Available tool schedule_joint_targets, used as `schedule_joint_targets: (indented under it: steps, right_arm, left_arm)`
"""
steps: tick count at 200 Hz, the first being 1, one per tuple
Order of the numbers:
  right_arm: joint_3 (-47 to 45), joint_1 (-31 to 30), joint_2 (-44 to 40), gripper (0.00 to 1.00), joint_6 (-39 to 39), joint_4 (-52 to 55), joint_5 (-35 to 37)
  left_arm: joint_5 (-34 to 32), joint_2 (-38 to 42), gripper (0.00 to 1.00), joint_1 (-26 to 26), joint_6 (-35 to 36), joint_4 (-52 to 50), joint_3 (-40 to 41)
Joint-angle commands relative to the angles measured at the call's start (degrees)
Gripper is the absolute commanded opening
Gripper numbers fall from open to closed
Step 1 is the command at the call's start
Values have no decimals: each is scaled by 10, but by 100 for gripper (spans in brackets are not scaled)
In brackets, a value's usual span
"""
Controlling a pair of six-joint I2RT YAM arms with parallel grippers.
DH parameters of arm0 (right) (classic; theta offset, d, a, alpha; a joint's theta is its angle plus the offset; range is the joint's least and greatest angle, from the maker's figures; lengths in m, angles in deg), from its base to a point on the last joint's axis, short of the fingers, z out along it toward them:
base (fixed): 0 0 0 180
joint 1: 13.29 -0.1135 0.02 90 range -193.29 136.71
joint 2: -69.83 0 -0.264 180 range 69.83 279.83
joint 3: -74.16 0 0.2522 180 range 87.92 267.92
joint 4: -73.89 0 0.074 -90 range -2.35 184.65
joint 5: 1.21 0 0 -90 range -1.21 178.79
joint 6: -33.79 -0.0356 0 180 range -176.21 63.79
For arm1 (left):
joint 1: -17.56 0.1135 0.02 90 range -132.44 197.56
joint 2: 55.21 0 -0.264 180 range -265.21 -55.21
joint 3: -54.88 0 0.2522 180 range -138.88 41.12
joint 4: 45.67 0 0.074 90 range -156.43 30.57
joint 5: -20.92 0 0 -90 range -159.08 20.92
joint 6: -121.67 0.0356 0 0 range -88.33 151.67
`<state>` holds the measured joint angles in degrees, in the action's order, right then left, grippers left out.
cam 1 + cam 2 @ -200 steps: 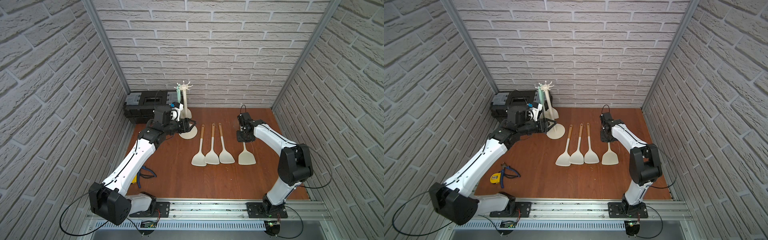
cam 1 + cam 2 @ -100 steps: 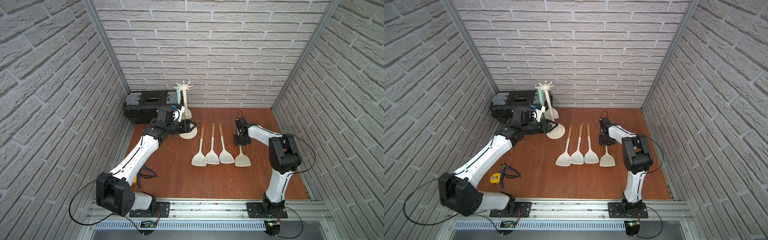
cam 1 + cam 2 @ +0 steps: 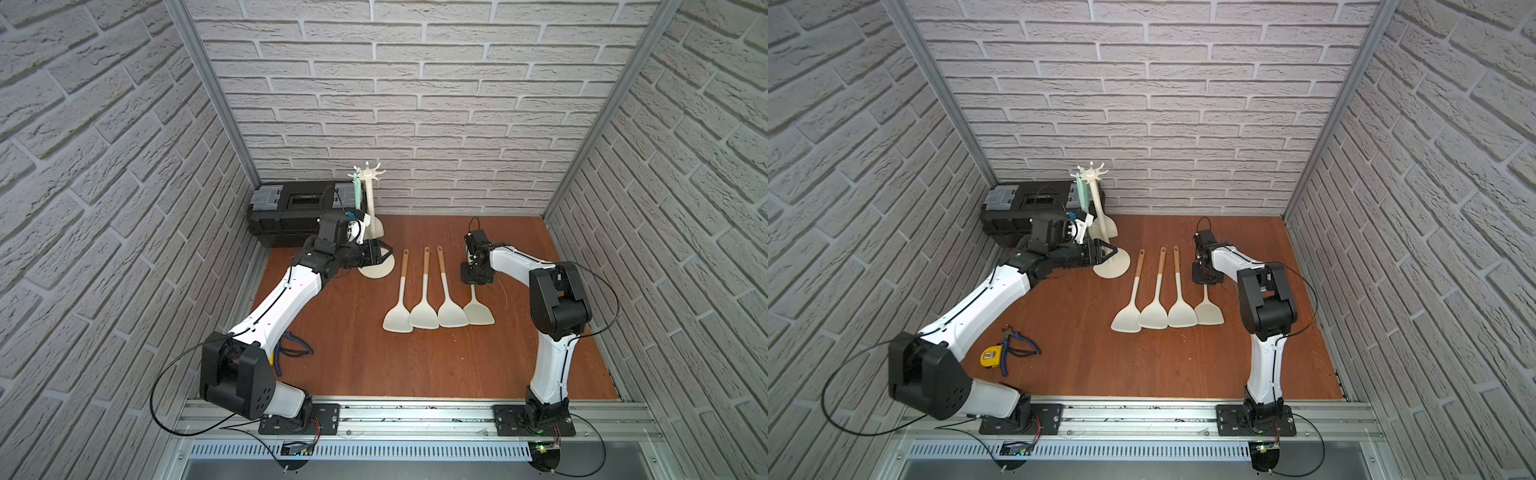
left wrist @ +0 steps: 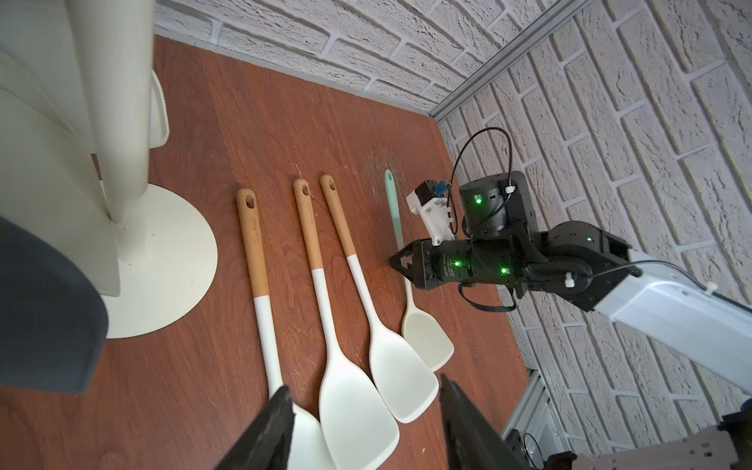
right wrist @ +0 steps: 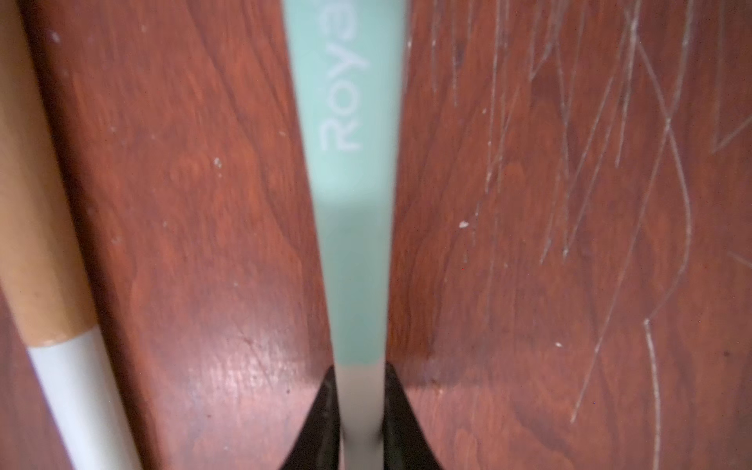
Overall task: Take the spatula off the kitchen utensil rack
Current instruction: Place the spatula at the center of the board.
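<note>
The left gripper (image 3: pixel 385 255) hovers well above the table, just beside the thin pole of the tall cream-coloured kitchen utensil rack (image 3: pixel 368 199) and over the edge of its round flat base. In the left wrist view its jaws stand about half open. Nothing is gripped between the two black fingertips (image 4: pixel 272 427), and the pole is at one side of them, not between them.

The right gripper (image 3: pixel 476 279) is down at the brown wooden table (image 3: pixel 415 365), over the flat spatula with a mint-green handle and a cream head (image 3: pixel 478 312). This mint-handled spatula lies flat on the table, off the rack. It is the last in a row with three cream spatulas with wooden handles (image 3: pixel 424 286), and its head touches the head of its neighbour. In the right wrist view the two fingertips (image 5: pixel 325 407) stand very close on each side of the handle (image 5: pixel 350 162), so the jaws are only a little apart. The picture is blurred there, so one cannot tell if they press the handle or only flank it.

A second spatula with a mint handle, the hanging spatula (image 3: pixel 356 193), hangs from a hook at the crown of the rack in both top views (image 3: pixel 1081 195). A black plastic toolbox (image 3: pixel 291 212) stands behind the left arm at the back wall.
</note>
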<state>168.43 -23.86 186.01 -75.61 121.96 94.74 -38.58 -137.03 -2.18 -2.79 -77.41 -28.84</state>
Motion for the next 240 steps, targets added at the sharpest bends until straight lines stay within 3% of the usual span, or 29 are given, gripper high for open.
schedule_joint_targets:
  steps: [1,50,108,156,205,240]
  right_arm:
    - [-8,-5,24,34,-16,-12,-4]
    - [-17,-5,10,45,-31,-6,5]
    - [1,-11,-57,47,-42,14,-13]
    - [46,-36,-133,48,-31,49,-23]
    - [76,-122,-191,47,-20,-16,-49]
    - [138,-203,-157,46,-6,-83,-44]
  left_arm:
    - [9,-2,59,6,11,19,-17]
    - [10,3,59,8,13,10,-23]
    - [2,35,59,17,32,-27,-47]
    - [-17,96,59,68,67,-83,-69]
    - [-112,149,61,140,113,-136,-100]
    - [-67,117,62,173,115,-120,-133]
